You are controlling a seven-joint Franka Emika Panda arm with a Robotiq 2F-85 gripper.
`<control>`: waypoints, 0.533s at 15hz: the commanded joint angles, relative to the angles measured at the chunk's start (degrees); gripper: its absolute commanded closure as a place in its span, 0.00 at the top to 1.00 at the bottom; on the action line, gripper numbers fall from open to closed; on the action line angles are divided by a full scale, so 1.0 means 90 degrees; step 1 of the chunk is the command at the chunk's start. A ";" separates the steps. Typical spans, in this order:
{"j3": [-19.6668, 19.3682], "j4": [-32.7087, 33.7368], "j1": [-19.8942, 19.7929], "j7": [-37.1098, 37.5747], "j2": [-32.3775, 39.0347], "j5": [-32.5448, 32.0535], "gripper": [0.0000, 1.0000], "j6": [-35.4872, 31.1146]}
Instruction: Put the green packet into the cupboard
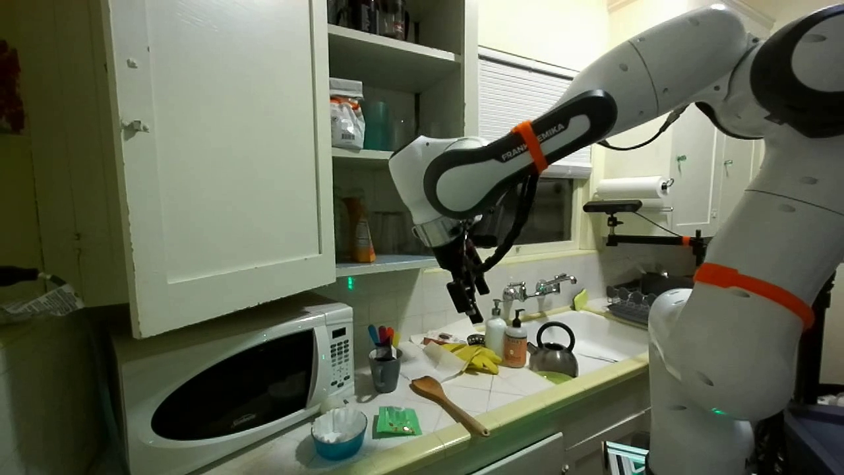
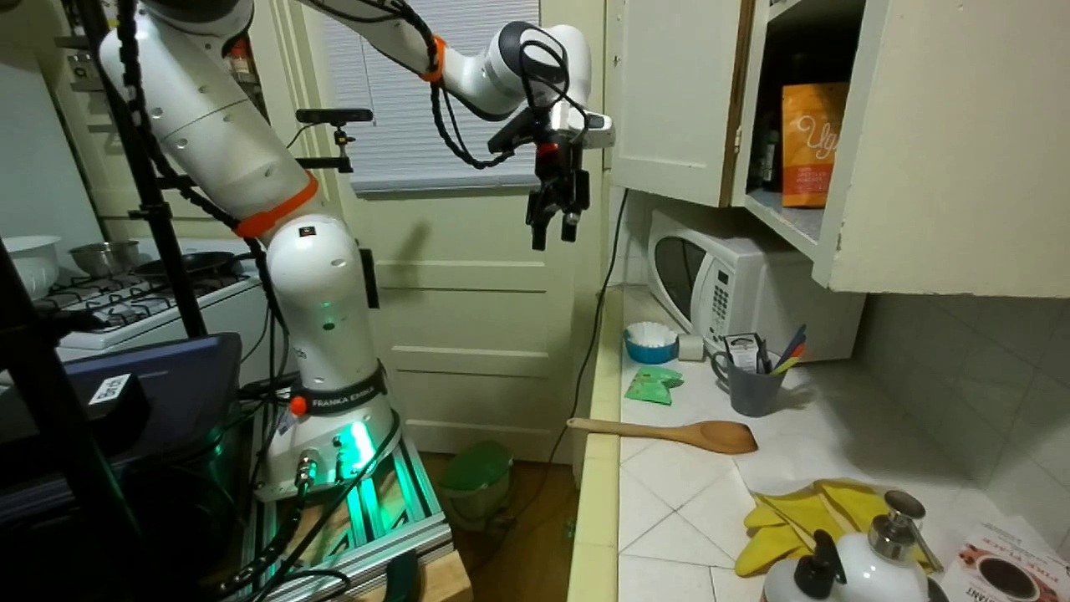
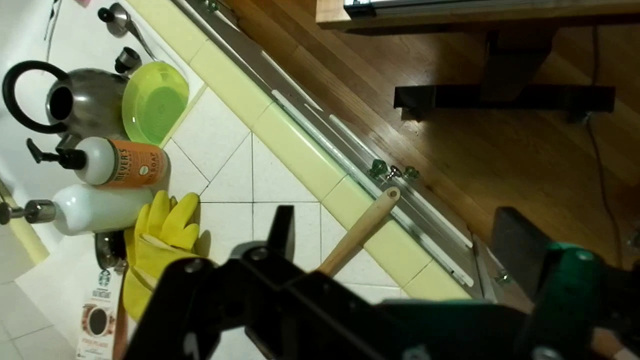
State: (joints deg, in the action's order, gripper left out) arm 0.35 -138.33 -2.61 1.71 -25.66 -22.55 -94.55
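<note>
The green packet (image 1: 397, 421) lies flat on the white tiled counter, close to a blue bowl. It also shows as a small crumpled green packet (image 2: 654, 385) in an exterior view; the wrist view does not show it. Above the microwave, the white cupboard (image 1: 231, 152) has its panelled door swung wide, with shelves exposed. My gripper (image 1: 476, 307) points downward, high above the counter and well apart from the packet. The gripper (image 2: 554, 237) has nothing between its fingers. In the wrist view, the fingers (image 3: 283, 227) are spread far apart.
A white microwave (image 1: 244, 382) sits beneath the cupboard door. Around the packet are a blue bowl (image 1: 339, 435), a grey mug (image 1: 385, 371) and a wooden spoon (image 1: 445, 399). Yellow gloves (image 3: 162, 235), soap bottles and a kettle (image 3: 90, 95) stand toward the sink.
</note>
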 commanded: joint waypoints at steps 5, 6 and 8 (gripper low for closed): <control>-0.1049 -0.0231 -0.0251 -0.2634 0.2236 -0.0530 1.00 -0.2806; -0.1152 -0.0092 -0.0315 -0.3083 0.2650 -0.0402 1.00 -0.3157; -0.1227 0.0136 -0.0433 -0.3913 0.3333 -0.0207 1.00 -0.3650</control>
State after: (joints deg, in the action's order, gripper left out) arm -9.79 -140.90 -5.12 -23.95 -4.50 -26.13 -122.42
